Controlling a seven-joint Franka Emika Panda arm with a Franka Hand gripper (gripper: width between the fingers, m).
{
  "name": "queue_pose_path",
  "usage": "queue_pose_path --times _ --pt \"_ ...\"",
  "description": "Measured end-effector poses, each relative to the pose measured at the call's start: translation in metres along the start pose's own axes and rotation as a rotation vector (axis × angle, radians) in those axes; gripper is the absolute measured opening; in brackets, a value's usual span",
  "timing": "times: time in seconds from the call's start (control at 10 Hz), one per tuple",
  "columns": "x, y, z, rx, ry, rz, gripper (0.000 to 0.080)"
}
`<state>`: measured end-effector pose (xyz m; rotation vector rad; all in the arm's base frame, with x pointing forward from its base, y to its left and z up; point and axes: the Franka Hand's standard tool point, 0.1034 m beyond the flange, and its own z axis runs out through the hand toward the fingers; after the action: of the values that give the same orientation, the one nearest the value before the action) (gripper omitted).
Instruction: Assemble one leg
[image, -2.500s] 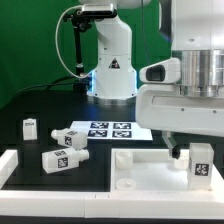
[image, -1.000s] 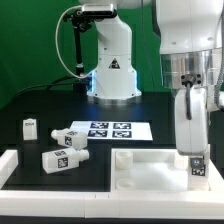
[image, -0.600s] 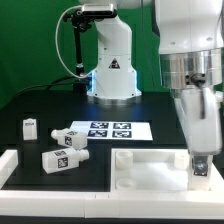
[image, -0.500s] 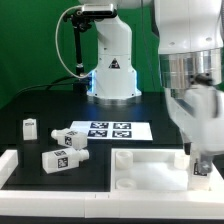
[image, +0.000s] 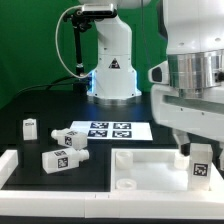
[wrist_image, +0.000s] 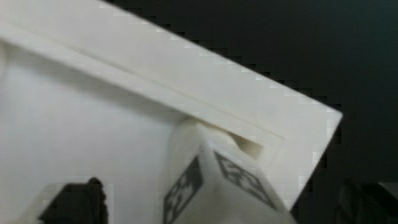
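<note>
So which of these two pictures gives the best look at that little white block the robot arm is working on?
The exterior view. There the leg shows almost whole, upright on the white panel under the arm, its tag facing the camera. The wrist view is very close and blurred: only part of the leg appears, tag seen at an angle, beside the panel's edge.

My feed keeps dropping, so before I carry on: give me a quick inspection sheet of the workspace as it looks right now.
Surface: black table, marker board lying flat.
Job's things: leg upright at the panel corner on the exterior view's right; wrist view shows it against the panel edge.
Clutter: three loose legs at the exterior view's left; white rail at the table edge.
Gripper: gripper above the leg; jaws open, leg not held.
Cables: black cable beside the arm base.
Surroundings: green backdrop.
</note>
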<state>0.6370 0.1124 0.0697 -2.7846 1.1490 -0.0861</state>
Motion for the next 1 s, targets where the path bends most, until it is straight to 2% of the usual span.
queue_pose_path --times 0.1,0.2,0.5,0.6,0.7,0.9,1.0 --pt "0.0061 0.0017 0.0004 0.004 0.012 -0.234 0.0649" --pt "0.0072 0.0041 0.0038 0.005 0.004 -0.353 0.0649" --pt "0.0076 0.0044 0.0037 0.005 0.005 -0.302 0.0640" --pt "0.0076 0.0044 0.0037 0.005 0.004 -0.287 0.0483" --pt "0.0075 0.0043 0.0038 0.006 0.004 -0.202 0.0282" --pt "0.0073 0.0043 0.0039 0.006 0.003 -0.069 0.0284" --pt "0.0054 0.0020 0.0043 0.003 -0.001 0.098 0.0284"
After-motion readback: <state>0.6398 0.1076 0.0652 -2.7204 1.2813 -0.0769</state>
